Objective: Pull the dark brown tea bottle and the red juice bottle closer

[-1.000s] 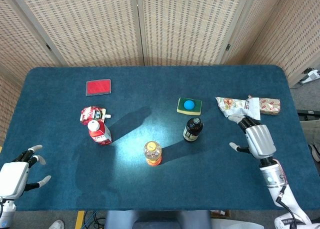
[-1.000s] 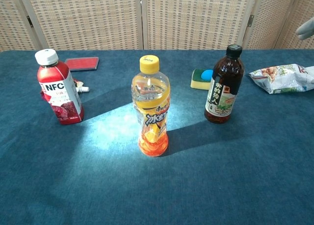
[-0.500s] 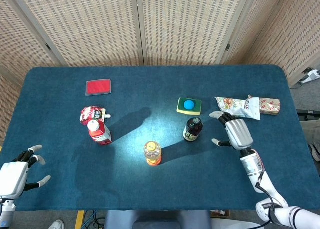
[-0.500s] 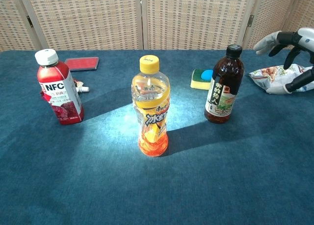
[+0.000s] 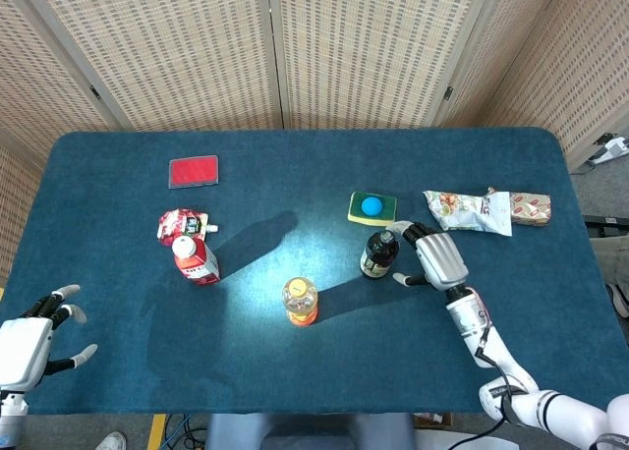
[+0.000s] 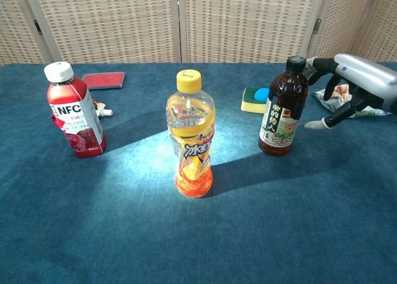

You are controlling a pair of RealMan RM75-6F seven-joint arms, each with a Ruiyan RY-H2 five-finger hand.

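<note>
Dark brown tea bottle (image 6: 283, 110) stands upright on the table (image 5: 295, 371), just right of the yellow-capped orange drink bottle (image 6: 191, 135) that serves as the centre landmark. The red juice bottle (image 6: 74, 110) stands upright well to the left of that landmark, beside a red snack pouch (image 5: 180, 222).

Step in hand: approach to the tea bottle. The right robot hand (image 6: 350, 85) is just beside the bottle on its far-from-landmark side, fingers spread and holding nothing; contact with the bottle cannot be confirmed. The left robot hand (image 5: 29, 347) hovers open and empty at the near table edge, well apart from the juice bottle.

Next move, as judged: close the fingers around the bottle body below the shoulder, then draw it toward the near edge without tipping it.

Contents: tea bottle is capped, with dark liquid; juice bottle capped, with red contents; landmark bottle is partly filled.
</note>
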